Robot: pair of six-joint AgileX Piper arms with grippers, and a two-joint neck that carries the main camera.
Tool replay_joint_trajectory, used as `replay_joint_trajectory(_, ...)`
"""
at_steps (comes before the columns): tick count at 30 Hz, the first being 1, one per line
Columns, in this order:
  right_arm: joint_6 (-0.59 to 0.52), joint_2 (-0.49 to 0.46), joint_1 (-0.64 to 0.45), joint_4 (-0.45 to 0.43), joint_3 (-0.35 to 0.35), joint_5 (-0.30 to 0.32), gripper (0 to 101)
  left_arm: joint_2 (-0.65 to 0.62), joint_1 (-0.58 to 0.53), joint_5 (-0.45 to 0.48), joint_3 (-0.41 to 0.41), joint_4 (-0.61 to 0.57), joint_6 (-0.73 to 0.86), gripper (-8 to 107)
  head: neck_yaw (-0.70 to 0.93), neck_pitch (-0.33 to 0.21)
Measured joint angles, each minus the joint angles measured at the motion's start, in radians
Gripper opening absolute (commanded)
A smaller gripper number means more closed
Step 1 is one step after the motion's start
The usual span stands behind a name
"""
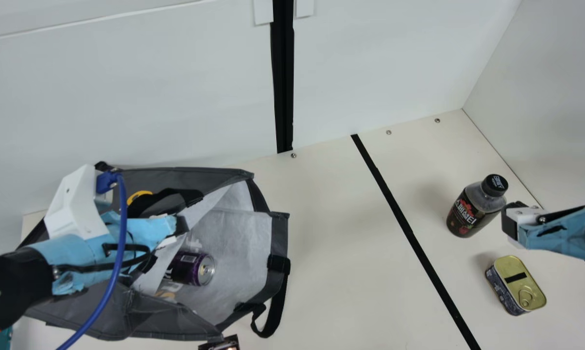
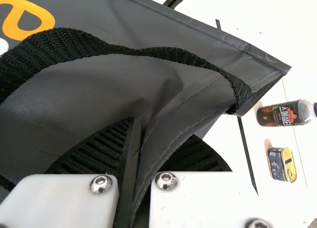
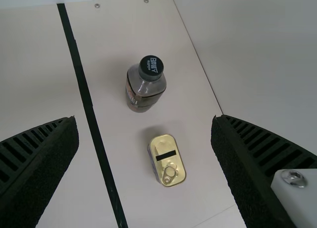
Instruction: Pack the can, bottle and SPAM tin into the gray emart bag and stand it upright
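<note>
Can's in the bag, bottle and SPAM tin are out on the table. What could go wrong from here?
The left hand grips only a fold of the bag, so that fabric might slip or skew if pulled.
The can lies on its side inside the bag, so it could roll when the bag is stood up.
The bottle stands close to the tin; the open right hand could knock one while going for the other.

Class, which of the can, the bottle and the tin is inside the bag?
The purple can: it lies on its side in the gray bag, while the bottle and the tin are on the table.
</note>
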Motion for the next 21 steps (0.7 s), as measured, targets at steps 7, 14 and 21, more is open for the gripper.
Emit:
replay_joint_trajectory(7, -0.018, 0.056, -0.039, 0.021, -0.023, -0.001, 95, 0.000, 0.000, 0.000, 0.000, 0.000, 0.000, -8, -0.002, 0.002)
replay_joint_trajectory(14, -0.019, 0.111, -0.057, 0.040, -0.039, -0.001, 95, 0.000, 0.000, 0.000, 0.000, 0.000, 0.000, -8, -0.002, 0.000)
replay_joint_trajectory(21, -0.011, 0.167, -0.059, 0.041, -0.063, 0.000, 95, 0.000, 0.000, 0.000, 0.000, 0.000, 0.000, -8, -0.002, 0.000)
